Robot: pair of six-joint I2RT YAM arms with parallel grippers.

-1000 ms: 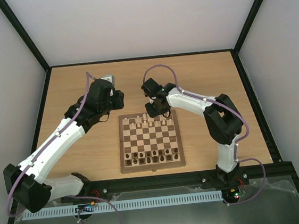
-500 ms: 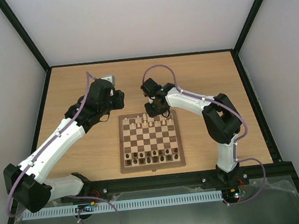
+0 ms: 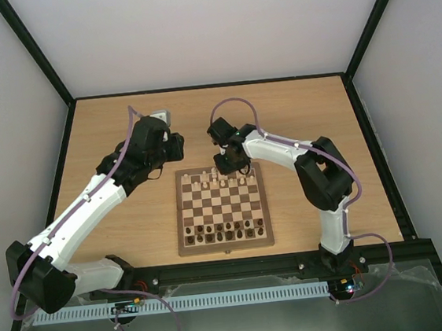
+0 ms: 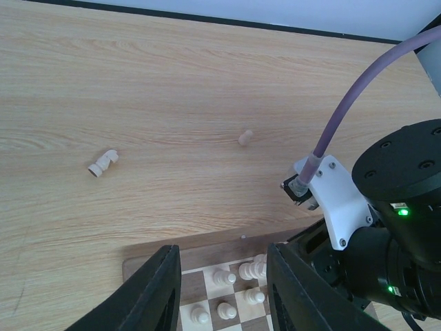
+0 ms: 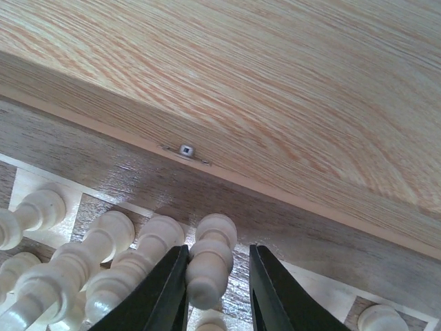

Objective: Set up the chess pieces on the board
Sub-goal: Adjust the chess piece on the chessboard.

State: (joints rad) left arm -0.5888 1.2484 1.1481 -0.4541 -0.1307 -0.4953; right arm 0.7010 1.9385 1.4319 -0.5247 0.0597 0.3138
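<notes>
Standing over the far edge of the board [image 3: 180,217], the right gripper [image 3: 226,165] has its jaws a little apart with one cream piece [image 5: 209,265] upright between them. One finger [image 5: 165,289] lies against the piece, but on the other side I see a thin dark gap, so to me it is not clamped. I think the piece belongs in the back row of the cream pieces [image 3: 222,179], because it stands just beside its neighbours there, near the small metal fitting [image 5: 185,149] in the board's frame.

The left gripper [image 4: 222,283] hangs above the far left corner of the board, jaws apart and with nothing between them. It probably waits there to leave room for the other arm.

The dark pieces [image 3: 224,230] fill the near rows of the board. Beyond the far edge, well apart from the board, a cream piece [image 4: 103,163] lies on its side on the table [image 4: 207,76]. A smaller pale piece [image 4: 245,138] is farther from the board, so the cream side looks not finished.
</notes>
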